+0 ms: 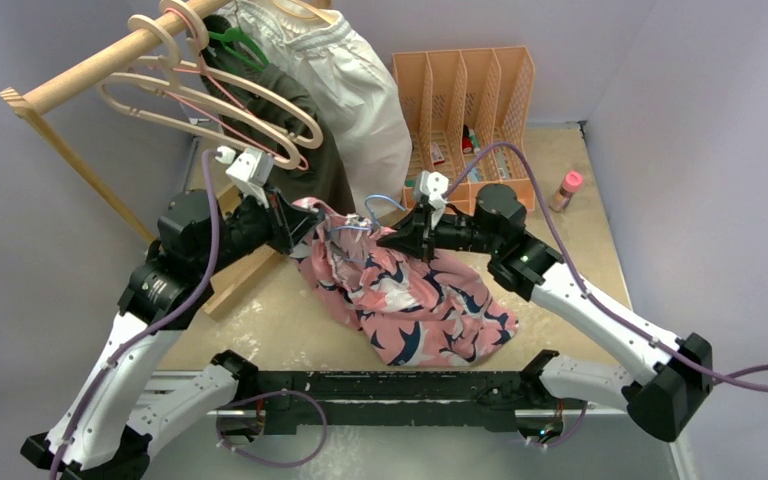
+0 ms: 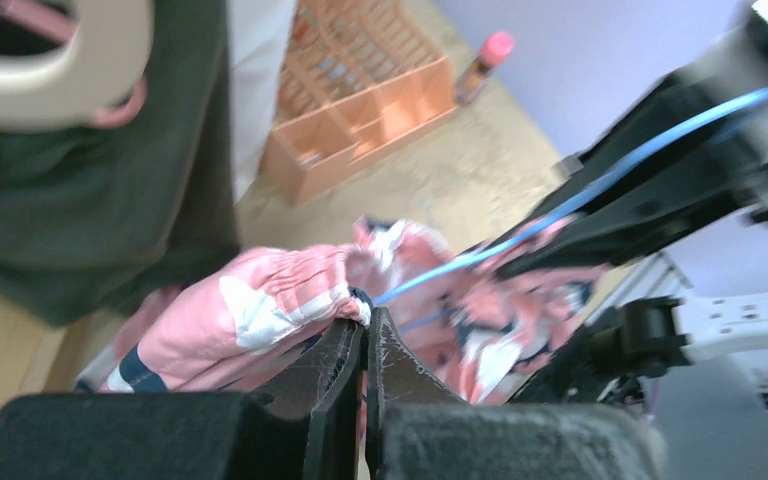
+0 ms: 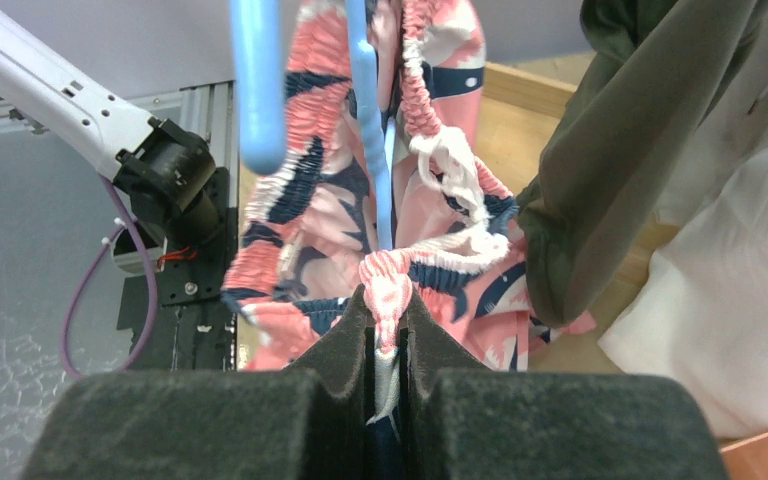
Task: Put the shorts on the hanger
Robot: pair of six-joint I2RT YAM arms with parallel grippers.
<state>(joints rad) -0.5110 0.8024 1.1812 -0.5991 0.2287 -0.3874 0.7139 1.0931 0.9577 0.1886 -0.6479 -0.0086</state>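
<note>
Pink shorts [image 1: 410, 300] are pinched by left end effector [image 2: 365, 335] and right end effector [image 3: 387, 320]; orange organizer [image 1: 465, 90] holds oddments [image 1: 468, 140].

The hanger [image 3: 257, 90] was cut off at the top edge of the right wrist view; overhead, the shorts [image 1: 415, 300] hid most of its wire.

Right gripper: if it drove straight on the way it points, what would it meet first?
The right gripper is shut on the shorts waistband, so bunched shorts fabric first; the light-blue hanger wire looks just beyond, depth unclear.
</note>
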